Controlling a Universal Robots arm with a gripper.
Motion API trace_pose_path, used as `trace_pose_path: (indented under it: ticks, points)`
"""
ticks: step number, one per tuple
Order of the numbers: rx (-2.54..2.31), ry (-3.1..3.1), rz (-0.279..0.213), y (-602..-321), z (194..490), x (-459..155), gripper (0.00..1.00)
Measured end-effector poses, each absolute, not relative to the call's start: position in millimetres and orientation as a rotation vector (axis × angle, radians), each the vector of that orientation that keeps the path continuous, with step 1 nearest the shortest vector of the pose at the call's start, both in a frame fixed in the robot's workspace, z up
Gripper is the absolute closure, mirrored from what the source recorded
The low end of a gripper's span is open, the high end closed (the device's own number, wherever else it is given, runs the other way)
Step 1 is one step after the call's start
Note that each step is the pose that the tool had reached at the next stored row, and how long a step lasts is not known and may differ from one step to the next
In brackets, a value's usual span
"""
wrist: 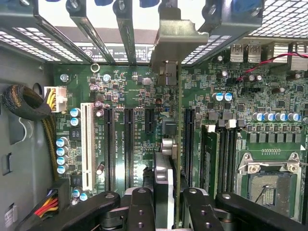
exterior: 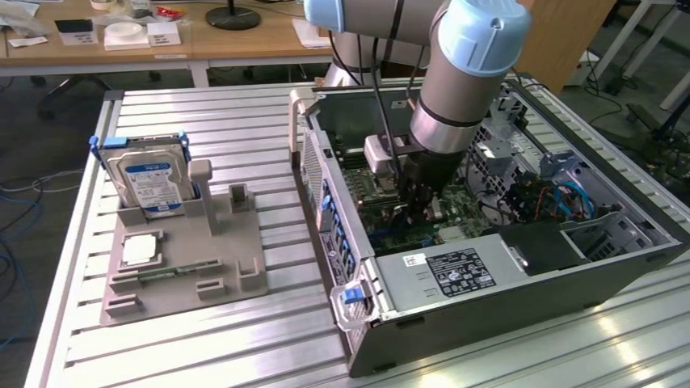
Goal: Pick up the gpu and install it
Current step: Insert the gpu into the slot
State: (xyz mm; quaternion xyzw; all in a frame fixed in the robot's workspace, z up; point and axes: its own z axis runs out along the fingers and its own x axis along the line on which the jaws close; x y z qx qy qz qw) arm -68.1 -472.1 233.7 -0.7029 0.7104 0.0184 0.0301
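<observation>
Carefully now: I judge the gpu (wrist: pixel 176 139) must stay upright and square over its slot, bracket lined with the rear opening at the wrist frame's upper middle. My pincer (wrist: pixel 168 207), partly closed, clamps the card's edge at lower centre, above the motherboard (wrist: pixel 130 91).

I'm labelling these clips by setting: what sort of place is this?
Likely a robotics lab or workshop: an open computer case lies on a slatted aluminium bench, wooden desks stand behind, and the gripper holds the gpu over the motherboard.
</observation>
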Motion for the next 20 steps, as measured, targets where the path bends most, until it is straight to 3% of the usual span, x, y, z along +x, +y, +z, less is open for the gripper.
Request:
trace_pose_path:
  ticks: [20]
  points:
    - [-2.167, 2.19, 0.057, -469.0, 230.5, -72.2, 0.72]
